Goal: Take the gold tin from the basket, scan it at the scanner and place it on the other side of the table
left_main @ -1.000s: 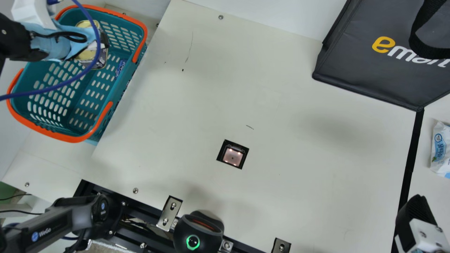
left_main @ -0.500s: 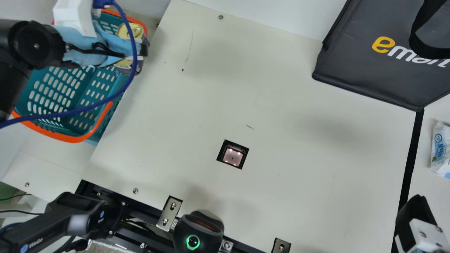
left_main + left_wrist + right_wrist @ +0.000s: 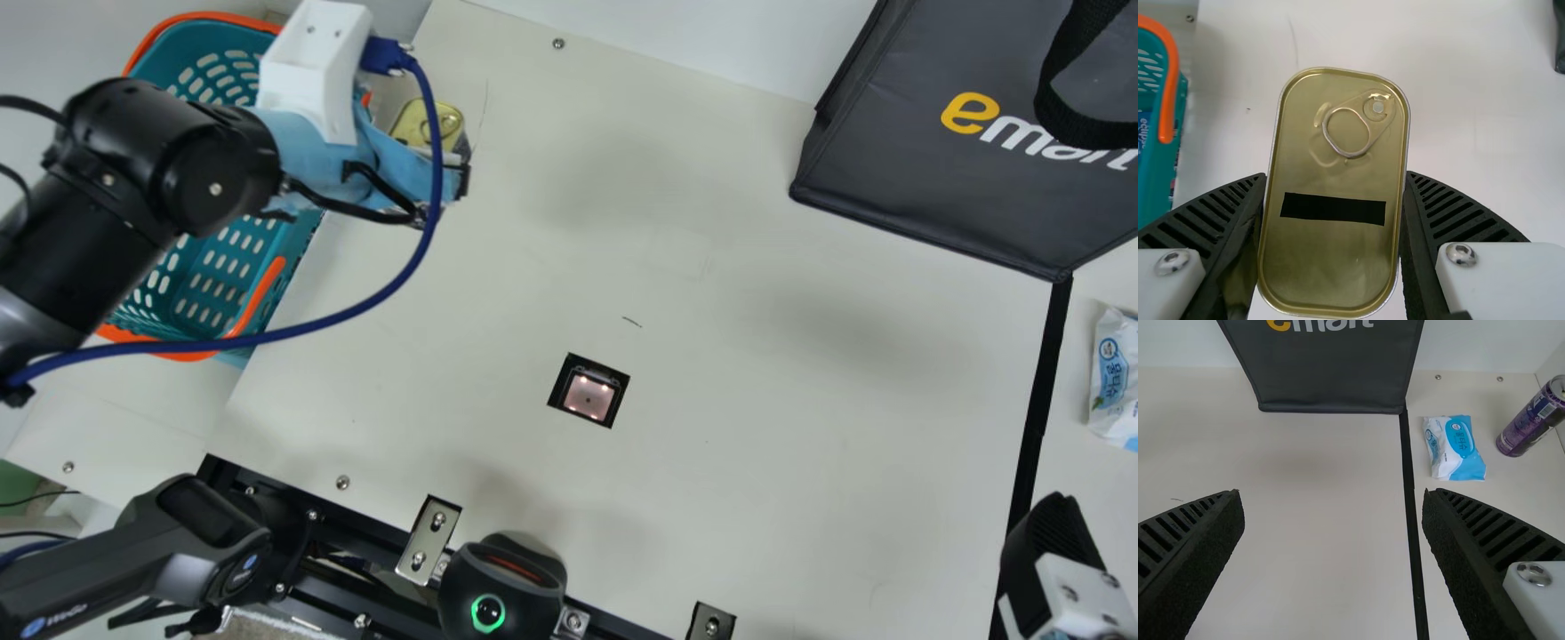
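Cream tabletop w/ sq. scanner mid-table and dark bag at far right backs the gold tin, clamped btwn the left gripper's ribbed fingers at far left, nr. the teal basket, as the right gripper, at near right, holds its fingers wide apart.

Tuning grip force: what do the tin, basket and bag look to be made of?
Tin: thin metal, gold-toned satin finish; rolled rim, pull ring and soft sheen point to it. Steel or aluminium, can't tell.
Basket: moulded plastic, teal with orange handles; regular slots through the walls suggest it.
Bag: dark grey coated fabric, probably, fairly matte; creased face and woven-looking strap.
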You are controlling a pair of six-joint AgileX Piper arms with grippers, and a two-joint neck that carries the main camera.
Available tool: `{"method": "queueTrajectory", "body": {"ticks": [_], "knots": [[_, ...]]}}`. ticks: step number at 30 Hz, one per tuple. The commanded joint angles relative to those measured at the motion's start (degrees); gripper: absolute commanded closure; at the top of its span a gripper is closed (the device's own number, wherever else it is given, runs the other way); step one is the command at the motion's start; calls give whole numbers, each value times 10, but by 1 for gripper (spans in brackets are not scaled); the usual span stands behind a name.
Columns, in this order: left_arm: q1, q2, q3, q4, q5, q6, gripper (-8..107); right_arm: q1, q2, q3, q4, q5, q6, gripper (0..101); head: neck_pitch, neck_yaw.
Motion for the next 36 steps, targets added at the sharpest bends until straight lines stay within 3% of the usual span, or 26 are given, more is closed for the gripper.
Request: {"method": "queueTrajectory", "body": {"ticks": [1, 21, 36], "knots": [[-35, 1, 3, 20, 1, -41, 107, 0, 0, 0, 0, 0, 0, 6, -17, 1], [-270, -24, 89, 116, 21, -342, 107, 0, 0, 0, 0, 0, 0, 6, -17, 1], [-424, 6, 118, 182, -13, -534, 107, 0, 0, 0, 0, 0, 0, 6, -17, 1]]}}
